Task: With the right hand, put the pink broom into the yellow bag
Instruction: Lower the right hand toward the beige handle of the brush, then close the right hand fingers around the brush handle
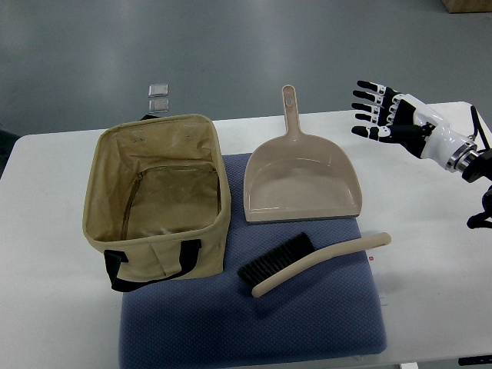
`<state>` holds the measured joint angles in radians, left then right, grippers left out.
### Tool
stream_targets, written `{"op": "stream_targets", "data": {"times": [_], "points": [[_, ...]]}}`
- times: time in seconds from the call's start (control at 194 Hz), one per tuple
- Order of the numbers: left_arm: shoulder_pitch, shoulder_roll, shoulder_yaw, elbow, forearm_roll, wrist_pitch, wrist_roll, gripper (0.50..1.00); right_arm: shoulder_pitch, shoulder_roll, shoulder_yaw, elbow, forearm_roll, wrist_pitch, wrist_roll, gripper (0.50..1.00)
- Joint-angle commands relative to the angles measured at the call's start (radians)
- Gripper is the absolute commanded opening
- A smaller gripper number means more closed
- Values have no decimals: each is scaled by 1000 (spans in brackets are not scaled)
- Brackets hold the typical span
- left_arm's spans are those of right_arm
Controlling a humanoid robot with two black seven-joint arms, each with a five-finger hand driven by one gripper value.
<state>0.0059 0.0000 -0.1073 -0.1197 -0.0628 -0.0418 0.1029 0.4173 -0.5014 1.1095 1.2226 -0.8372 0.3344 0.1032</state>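
The broom [323, 264] is a pale pink hand brush with black bristles. It lies on the blue mat [254, 323], handle pointing right, just in front of the matching pink dustpan [301, 181]. The yellow bag [157, 201] is an open tan fabric bag with black handles, standing at the left with its mouth up and nothing inside. My right hand [378, 111] hovers above the table at the far right, behind and to the right of the dustpan. Its fingers are spread and it holds nothing.
A white table [46, 254] carries everything. Two small clear squares [158, 98] lie on the grey floor behind the table. A dark object shows at the right edge [483, 211].
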Motion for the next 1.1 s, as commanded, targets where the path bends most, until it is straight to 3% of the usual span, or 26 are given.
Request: {"op": "stream_targets", "data": {"times": [0.0, 0.118, 0.442, 0.792, 1.096], "points": [[0, 0, 0, 0, 0, 0, 0, 1000, 9, -69, -82, 60, -172, 0, 46, 919], [0, 0, 0, 0, 0, 0, 0, 1000, 9, -147, -169, 153, -325, -5, 82, 917], [0, 0, 0, 0, 0, -1, 0, 1000, 21, -273, -350, 376, -603, -35, 79, 905], [0, 0, 0, 0, 0, 0, 0, 1000, 28, -278, -488, 411, -723, -181, 73, 895], [0, 0, 0, 0, 0, 0, 0, 1000, 21, -307, -562, 413, -827, -247, 73, 891]]}}
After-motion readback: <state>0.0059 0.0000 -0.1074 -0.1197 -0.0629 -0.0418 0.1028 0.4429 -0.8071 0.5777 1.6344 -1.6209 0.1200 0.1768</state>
